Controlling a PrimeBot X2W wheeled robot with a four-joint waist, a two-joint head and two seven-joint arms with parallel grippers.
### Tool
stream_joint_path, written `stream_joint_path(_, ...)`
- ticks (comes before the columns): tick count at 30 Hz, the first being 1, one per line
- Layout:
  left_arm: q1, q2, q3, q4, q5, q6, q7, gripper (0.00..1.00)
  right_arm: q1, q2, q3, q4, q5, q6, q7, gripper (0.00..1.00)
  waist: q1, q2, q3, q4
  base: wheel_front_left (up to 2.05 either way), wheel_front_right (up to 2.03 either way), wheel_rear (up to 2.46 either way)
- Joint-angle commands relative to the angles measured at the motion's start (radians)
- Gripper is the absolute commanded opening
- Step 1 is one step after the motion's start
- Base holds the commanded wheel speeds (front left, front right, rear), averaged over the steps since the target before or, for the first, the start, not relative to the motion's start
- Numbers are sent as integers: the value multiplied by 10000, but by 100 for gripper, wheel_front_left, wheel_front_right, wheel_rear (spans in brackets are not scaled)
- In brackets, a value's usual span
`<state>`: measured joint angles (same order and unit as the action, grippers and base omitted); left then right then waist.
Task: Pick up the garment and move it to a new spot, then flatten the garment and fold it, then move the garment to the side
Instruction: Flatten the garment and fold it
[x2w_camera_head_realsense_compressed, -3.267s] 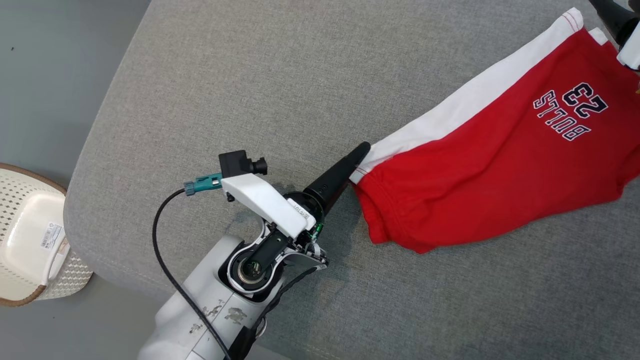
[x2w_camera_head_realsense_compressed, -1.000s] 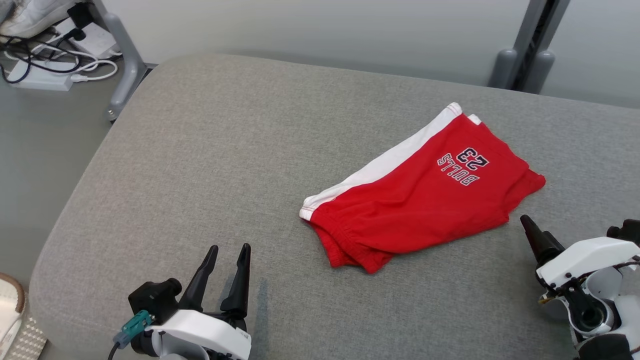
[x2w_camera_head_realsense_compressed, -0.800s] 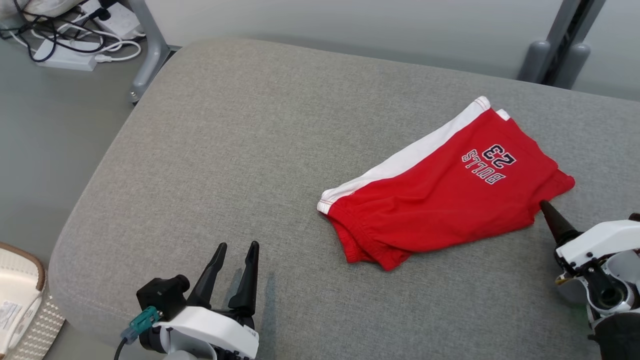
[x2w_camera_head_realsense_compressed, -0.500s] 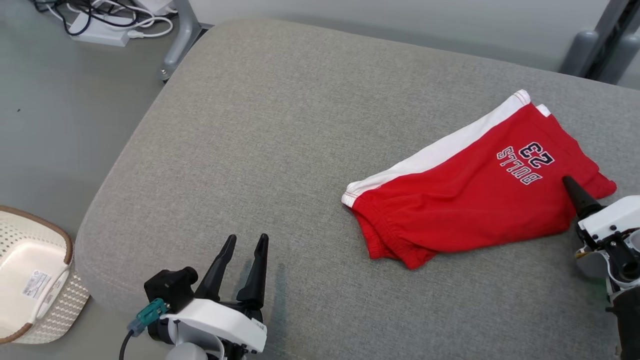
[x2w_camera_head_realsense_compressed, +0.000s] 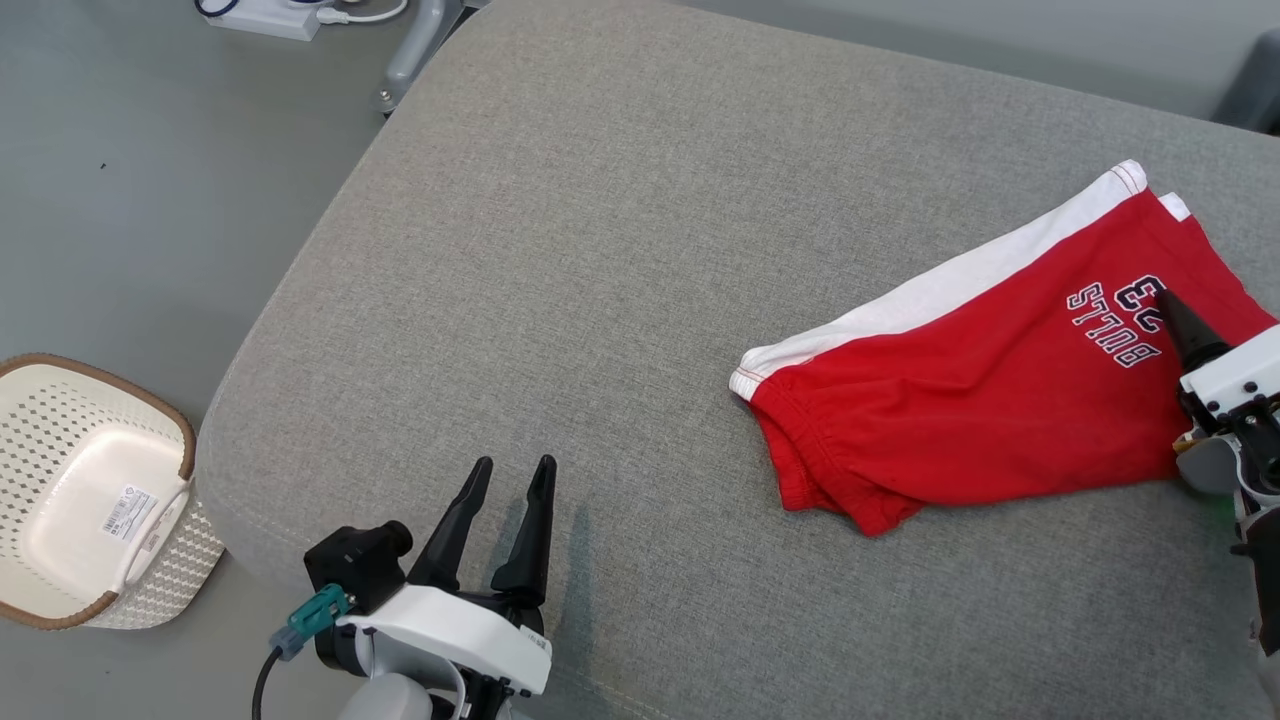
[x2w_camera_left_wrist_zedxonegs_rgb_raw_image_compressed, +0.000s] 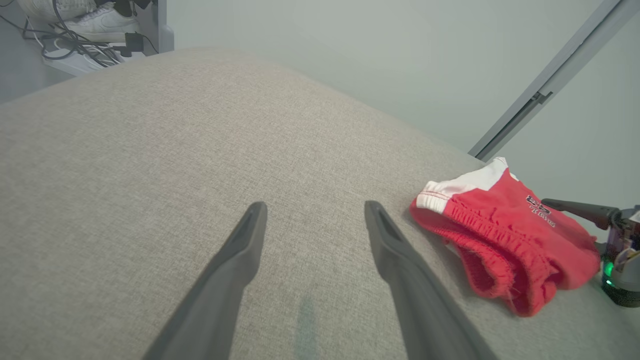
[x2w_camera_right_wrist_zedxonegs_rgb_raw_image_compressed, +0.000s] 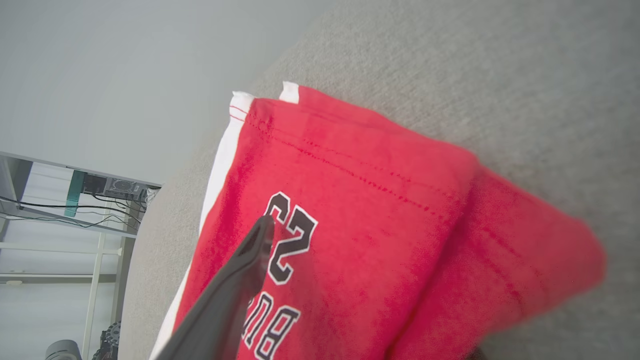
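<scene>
The garment (x2w_camera_head_realsense_compressed: 980, 400) is a pair of red shorts with a white side stripe and "BULLS 23" print. It lies folded on the grey cushion (x2w_camera_head_realsense_compressed: 600, 250), right of centre. My right gripper (x2w_camera_head_realsense_compressed: 1175, 320) is open at the garment's leg end. One dark finger (x2w_camera_right_wrist_zedxonegs_rgb_raw_image_compressed: 240, 275) lies over the printed number, while the other is hidden by the red fabric (x2w_camera_right_wrist_zedxonegs_rgb_raw_image_compressed: 380, 200). My left gripper (x2w_camera_head_realsense_compressed: 514, 465) stands open and empty near the cushion's front edge, well left of the waistband (x2w_camera_left_wrist_zedxonegs_rgb_raw_image_compressed: 505, 235). In the left wrist view its gripper (x2w_camera_left_wrist_zedxonegs_rgb_raw_image_compressed: 315, 207) points across bare cushion.
A white perforated basket (x2w_camera_head_realsense_compressed: 90, 490) stands on the floor at the lower left, beside the cushion's corner. A power strip with cables (x2w_camera_head_realsense_compressed: 270, 12) and a metal leg (x2w_camera_head_realsense_compressed: 415, 50) are on the floor at the far left. The cushion's left half is bare.
The head camera has swung, shifting the whole picture. My right gripper has moved from beside the garment's leg end to over it, one finger now on the print. The left gripper stays open.
</scene>
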<state>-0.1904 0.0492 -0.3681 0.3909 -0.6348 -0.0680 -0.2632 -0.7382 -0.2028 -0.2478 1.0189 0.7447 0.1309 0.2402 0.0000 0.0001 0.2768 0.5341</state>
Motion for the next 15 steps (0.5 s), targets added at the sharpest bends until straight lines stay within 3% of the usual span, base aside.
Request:
stream_joint_path(1,-173,37,-10,-3,-94,33,-13,100,319,527,38,677,51,-5,30,100,0,-1,48,28,0,0,0)
stream_joint_path(2,-184,39,-35,-2,-112,32,-13,100,229,562,25,741,72,-3,15,80,0,-1,62,35,0,0,0)
stream_joint_path(3,-204,37,-53,2,-136,35,-13,100,164,547,-28,796,90,-5,-94,29,0,-1,69,38,0,0,0)
stream_joint_path(4,-224,40,-67,16,-119,43,-13,100,104,511,-109,883,121,-5,-218,0,0,-1,67,35,0,0,0)
stream_joint_path(15,-168,41,20,354,71,-8,-13,100,376,563,-246,590,706,-29,-1199,0,0,-1,-373,-622,0,0,0)
